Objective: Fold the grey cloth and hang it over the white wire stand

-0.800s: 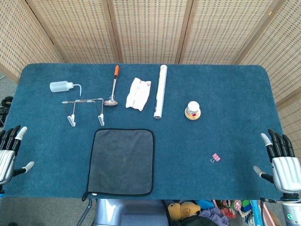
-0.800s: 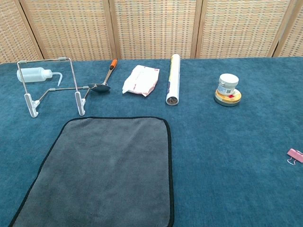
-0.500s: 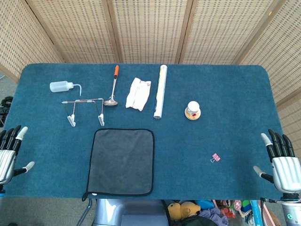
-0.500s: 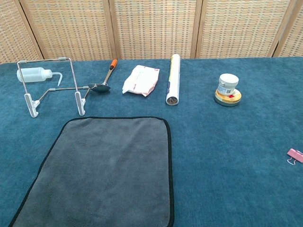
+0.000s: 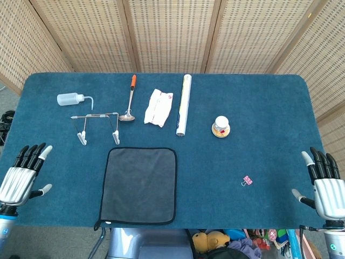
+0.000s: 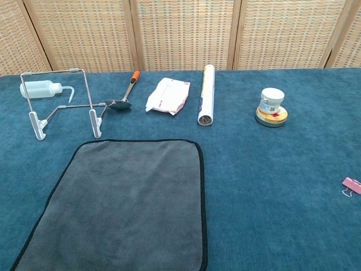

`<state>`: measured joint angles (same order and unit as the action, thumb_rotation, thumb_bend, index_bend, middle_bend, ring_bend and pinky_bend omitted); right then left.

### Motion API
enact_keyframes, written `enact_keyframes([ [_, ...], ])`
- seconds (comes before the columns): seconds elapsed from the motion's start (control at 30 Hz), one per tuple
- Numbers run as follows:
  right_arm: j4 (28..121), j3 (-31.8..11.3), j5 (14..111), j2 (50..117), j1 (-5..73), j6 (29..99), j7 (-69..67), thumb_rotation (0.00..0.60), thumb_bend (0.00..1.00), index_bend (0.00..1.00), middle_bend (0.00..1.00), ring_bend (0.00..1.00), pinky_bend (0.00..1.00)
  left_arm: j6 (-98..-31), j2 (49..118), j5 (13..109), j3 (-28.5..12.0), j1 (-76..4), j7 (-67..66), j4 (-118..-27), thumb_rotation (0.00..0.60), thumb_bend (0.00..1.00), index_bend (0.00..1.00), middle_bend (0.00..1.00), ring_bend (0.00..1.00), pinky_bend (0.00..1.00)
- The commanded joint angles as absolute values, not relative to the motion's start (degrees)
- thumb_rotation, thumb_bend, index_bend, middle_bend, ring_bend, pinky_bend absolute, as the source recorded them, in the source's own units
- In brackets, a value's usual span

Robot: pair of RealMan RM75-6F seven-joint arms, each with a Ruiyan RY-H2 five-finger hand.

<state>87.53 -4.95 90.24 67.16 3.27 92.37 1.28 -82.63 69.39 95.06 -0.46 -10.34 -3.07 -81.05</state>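
Observation:
The grey cloth (image 5: 139, 184) with black edging lies flat and unfolded at the table's near edge, large in the chest view (image 6: 121, 203). Just beyond its far left corner stands the white wire stand (image 5: 97, 127), upright on two white feet (image 6: 61, 103). My left hand (image 5: 24, 174) hovers at the table's near left edge with fingers spread and nothing in it. My right hand (image 5: 325, 186) is at the near right edge, also spread and empty. Both hands are well clear of the cloth and appear only in the head view.
Along the far half of the blue table (image 5: 259, 118) lie a squeeze bottle (image 5: 71, 99), an orange-handled ladle (image 5: 129, 100), a white packet (image 5: 158, 107), a white roll (image 5: 184, 104) and a small jar on a tape roll (image 5: 220, 127). A pink binder clip (image 5: 247, 180) lies near right.
My left hand has moved in from the left edge toward the table and sits further right in view. The right hand, cloth and stand have barely moved.

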Motion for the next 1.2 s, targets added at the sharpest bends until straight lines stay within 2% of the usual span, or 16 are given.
enact_keyframes([
  [0.03,87.4,-5.0,90.1,67.3,3.3,92.2,1.6,0.600,0.00,0.00,0.00,0.00,0.00,-82.2,74.6,104.5,2.6,-15.2,4.7,-69.0,0.600,0.15,0.00,0.00,0.00,0.00],
  [0.2,87.3,-5.2,89.6,67.7,3.5,91.8,2.3,0.600,0.00,0.00,0.00,0.00,0.00,-84.4,81.0,109.3,4.7,-17.4,9.1,-55.7,0.600,0.15,0.00,0.00,0.00,0.00],
  [0.5,86.9,-5.8,88.3,68.1,3.9,90.7,2.5,0.600,0.00,0.00,0.00,0.00,0.00,-86.8,88.6,113.6,5.9,-22.3,10.1,-41.4,0.600,0.15,0.03,0.00,0.00,0.00],
  [0.87,86.5,-6.6,86.3,68.3,4.5,89.1,2.3,0.600,0.00,0.00,0.00,0.00,0.00,-85.1,94.0,116.1,8.7,-27.5,10.0,-31.6,0.600,0.21,0.16,0.00,0.00,0.00],
  [1.2,86.3,-7.5,84.4,68.2,4.7,88.4,2.3,0.600,0.00,0.00,0.00,0.00,0.00,-83.5,97.5,115.3,10.7,-29.4,12.7,-25.7,0.600,0.24,0.22,0.00,0.00,0.00],
])
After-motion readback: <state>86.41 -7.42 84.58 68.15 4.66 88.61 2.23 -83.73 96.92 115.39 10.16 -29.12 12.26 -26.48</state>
